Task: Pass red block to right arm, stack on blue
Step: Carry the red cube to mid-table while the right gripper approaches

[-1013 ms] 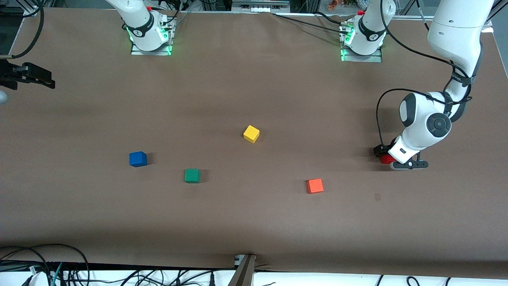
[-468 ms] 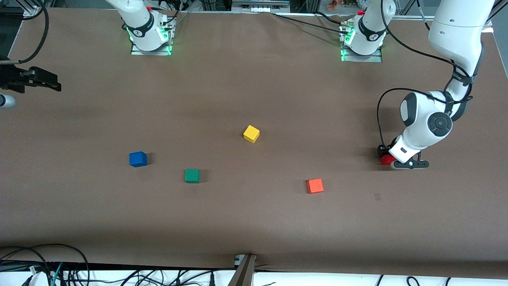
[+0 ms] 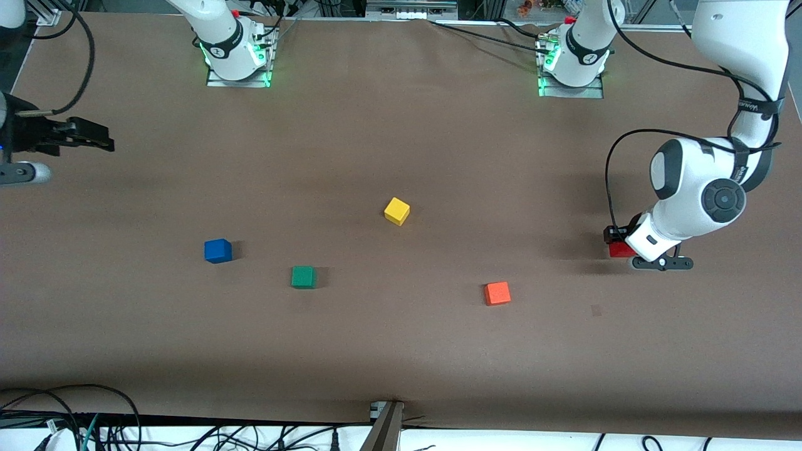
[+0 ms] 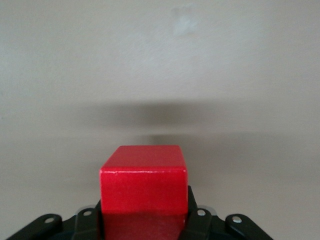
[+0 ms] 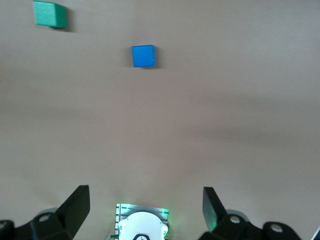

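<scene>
My left gripper [image 3: 617,242] is shut on the red block [image 3: 621,249] and holds it a little above the table near the left arm's end. In the left wrist view the red block [image 4: 143,185] sits between the black fingers [image 4: 196,220], with its shadow on the table below. The blue cube [image 3: 217,250] lies on the table toward the right arm's end and also shows in the right wrist view [image 5: 143,56]. My right gripper [image 3: 94,141] hangs open and empty over the table's edge at the right arm's end; its fingers [image 5: 75,205] stand wide apart.
A green cube [image 3: 303,276] lies beside the blue one, a little nearer the front camera; it also shows in the right wrist view [image 5: 50,14]. A yellow cube [image 3: 396,211] lies mid-table. An orange cube [image 3: 497,293] lies between the green cube and the red block.
My left gripper has risen with the red block and shifted slightly toward the left arm's end. My right gripper has moved a little inward over the table.
</scene>
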You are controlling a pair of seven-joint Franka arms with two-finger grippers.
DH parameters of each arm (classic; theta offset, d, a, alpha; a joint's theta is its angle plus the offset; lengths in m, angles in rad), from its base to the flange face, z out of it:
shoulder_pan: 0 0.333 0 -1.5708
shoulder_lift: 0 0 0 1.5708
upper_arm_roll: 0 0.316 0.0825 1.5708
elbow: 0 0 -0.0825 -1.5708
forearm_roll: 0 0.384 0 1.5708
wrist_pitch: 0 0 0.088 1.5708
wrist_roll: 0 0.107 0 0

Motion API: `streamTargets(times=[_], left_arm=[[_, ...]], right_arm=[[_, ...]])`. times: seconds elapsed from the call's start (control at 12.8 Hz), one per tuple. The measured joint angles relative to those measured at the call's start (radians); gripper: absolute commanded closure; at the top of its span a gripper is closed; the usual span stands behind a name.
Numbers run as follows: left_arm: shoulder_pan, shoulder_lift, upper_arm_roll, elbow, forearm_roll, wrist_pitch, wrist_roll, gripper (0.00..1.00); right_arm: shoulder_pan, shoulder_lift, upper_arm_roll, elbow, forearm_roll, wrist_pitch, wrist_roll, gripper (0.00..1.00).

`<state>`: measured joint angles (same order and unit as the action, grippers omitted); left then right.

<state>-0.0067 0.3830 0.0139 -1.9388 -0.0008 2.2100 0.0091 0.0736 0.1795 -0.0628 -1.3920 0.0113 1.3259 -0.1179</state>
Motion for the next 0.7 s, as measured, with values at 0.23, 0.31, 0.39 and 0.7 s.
streamTargets(times=[0.23,0.31,0.39,0.7], left_arm=[[0.0,-0.027,-0.038,0.058,-0.101,-0.119,0.03,0.86],[0.0,-0.034,-0.045,0.066,-0.166,-0.136,0.068,0.86],[0.0,-0.041,-0.05,0.068,-0.262,-0.156,0.127,0.86],[-0.004,-0.045,-0.069,0.068,-0.604,-0.18,0.423,0.84]], right_arm=[[0.055,0.031,0.003,-0.001,0.109,-0.002,0.001,0.0],[0.071,0.047,0.004,-0.001,0.143,-0.001,0.002,0.0],[0.088,0.063,0.004,-0.001,0.169,0.001,0.004,0.0],[0.112,0.12,0.003,-0.001,0.403,0.046,0.009,0.0]])
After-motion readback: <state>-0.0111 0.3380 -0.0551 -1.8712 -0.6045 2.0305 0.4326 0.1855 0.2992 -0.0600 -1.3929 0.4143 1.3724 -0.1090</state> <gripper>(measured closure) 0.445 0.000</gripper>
